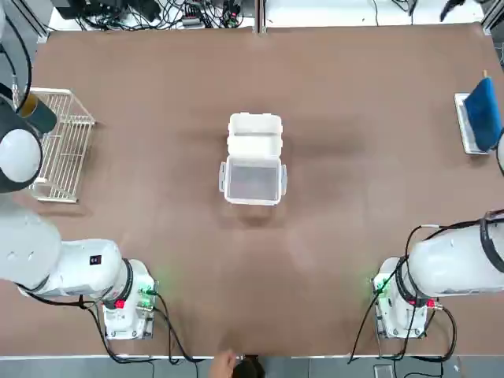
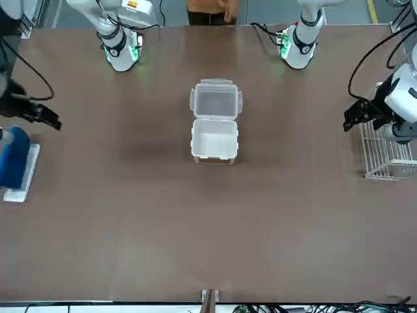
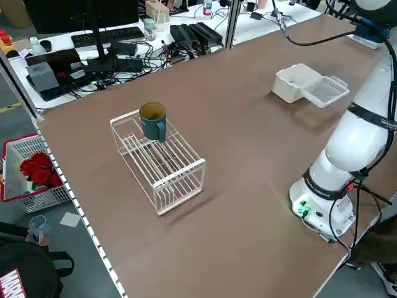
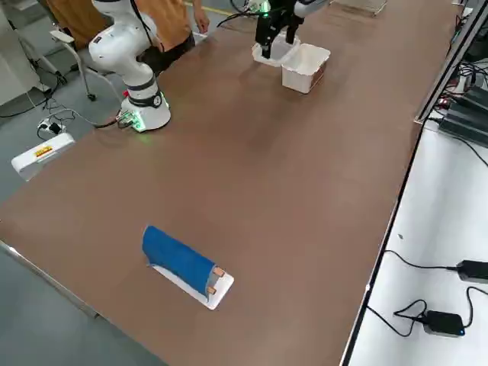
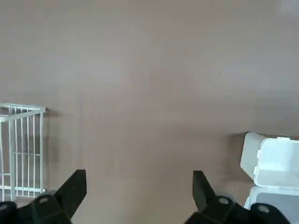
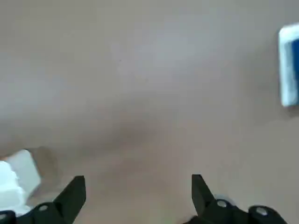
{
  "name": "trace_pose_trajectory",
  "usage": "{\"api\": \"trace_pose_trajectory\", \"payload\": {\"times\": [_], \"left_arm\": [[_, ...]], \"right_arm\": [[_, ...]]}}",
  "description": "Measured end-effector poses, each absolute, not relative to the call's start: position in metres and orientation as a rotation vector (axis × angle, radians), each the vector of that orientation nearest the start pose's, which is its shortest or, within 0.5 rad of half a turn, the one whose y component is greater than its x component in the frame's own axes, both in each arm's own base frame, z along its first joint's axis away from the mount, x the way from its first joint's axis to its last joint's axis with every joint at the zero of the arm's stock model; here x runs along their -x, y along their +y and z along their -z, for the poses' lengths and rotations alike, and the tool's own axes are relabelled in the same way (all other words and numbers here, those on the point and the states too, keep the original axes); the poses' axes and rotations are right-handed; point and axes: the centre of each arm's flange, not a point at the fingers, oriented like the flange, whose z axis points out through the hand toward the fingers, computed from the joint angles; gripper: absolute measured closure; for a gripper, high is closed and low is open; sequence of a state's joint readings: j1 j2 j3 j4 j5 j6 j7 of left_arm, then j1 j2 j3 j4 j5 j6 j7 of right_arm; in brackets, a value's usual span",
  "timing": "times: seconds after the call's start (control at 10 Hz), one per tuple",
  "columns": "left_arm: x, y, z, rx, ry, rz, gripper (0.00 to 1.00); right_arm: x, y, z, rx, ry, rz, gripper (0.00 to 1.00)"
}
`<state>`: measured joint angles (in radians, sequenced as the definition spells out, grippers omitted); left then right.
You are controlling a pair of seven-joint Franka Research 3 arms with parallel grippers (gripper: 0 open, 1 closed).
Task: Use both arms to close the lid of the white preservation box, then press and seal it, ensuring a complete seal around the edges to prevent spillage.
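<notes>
Mid-table, between the two grippers: white preservation box [image 2: 215,139], open side up, lid [image 2: 215,102] folded out flat on the side toward the robot's bases. Lid is joined to the box along one edge, side clips [image 1: 223,177] sticking out, so not closed, not sealed. Box body sits farther from the bases than the lid.

Left gripper [image 5: 140,186]: jaws wide, nothing between the fingers. It's up above the table on the robot's left, by the white wire rack [image 3: 160,167]. Box is to its right, well apart, no contact.

Right gripper [image 6: 138,189]: also wide, also nothing held. It's raised on the robot's right, near the blue item [image 4: 179,259] on its white tray [image 4: 221,291]. Box is to its left, well apart, no contact. So neither hand touches the box or lid; both wrist views catch the box off to one side rather than between the fingers.

Rest of scene: wire rack stands on the robot's left, with a dark teal mug [image 3: 153,121] upright on it. Blue item leans over its tray on the far right. Person [image 2: 213,12] at the robot's side of the table, between the arm bases, one hand [image 1: 223,365] near the table edge.
</notes>
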<state>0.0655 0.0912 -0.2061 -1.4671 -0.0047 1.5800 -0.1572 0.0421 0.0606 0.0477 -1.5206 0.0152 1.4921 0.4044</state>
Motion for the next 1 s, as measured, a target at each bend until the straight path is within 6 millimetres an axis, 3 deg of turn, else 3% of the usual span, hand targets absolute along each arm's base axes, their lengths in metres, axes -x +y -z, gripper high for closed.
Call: {"api": "trace_pose_trajectory", "payload": {"times": [0.3, 0.6, 0.8, 1.0], "left_arm": [[-0.587, -0.093, -0.609, 3.217, 0.001, 0.014, 0.01], [-0.596, -0.097, -0.582, 3.245, -0.129, -0.026, 0.09], [-0.597, -0.102, -0.555, 3.242, -0.151, -0.062, 0.16], [-0.597, -0.104, -0.534, 3.239, -0.155, -0.082, 0.28]], "right_arm": [[-0.523, 0.225, -0.576, 3.03, 0.878, -0.179, 0.0], [-0.446, 0.374, -0.513, 2.896, 1.268, -0.199, 0.0], [-0.392, 0.449, -0.455, 2.819, 1.439, -0.191, 0.0], [-0.348, 0.494, -0.401, 2.78, 1.548, -0.206, 0.0]]}}
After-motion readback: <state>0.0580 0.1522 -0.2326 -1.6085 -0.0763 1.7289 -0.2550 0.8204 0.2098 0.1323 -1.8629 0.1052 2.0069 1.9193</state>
